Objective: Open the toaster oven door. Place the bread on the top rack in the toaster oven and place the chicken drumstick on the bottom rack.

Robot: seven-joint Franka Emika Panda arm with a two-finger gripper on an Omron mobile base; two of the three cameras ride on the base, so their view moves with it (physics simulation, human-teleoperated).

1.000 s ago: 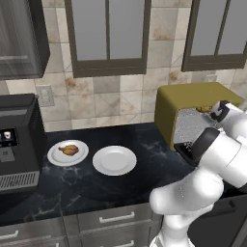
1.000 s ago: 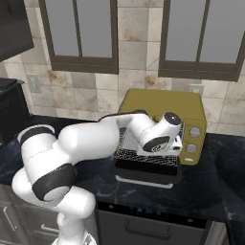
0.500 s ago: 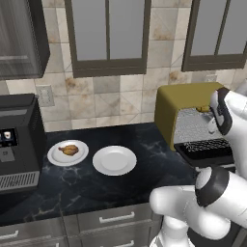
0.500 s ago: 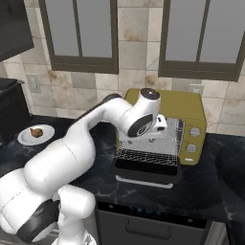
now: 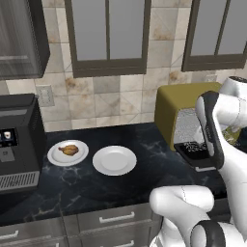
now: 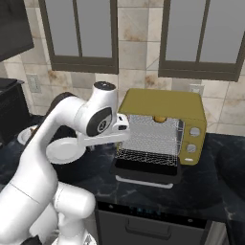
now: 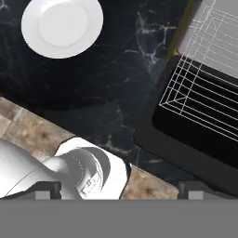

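On the top rack (image 6: 152,125), bread (image 6: 160,118); drumstick (image 5: 69,150) plated (image 5: 57,157).

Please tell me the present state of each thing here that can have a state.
toaster oven door: open, folded down flat.
bread: inside the oven, at top-rack height.
chicken drumstick: lying on the left plate.
right plate: nothing on it.
gripper: open, holding nothing.

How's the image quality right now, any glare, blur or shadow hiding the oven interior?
Right base view: evenly lit, the toaster oven interior and racks are crisp, no glare. Left base view: the arm blocks most of the opening. Hand view: sharp, the door glass reads dark.
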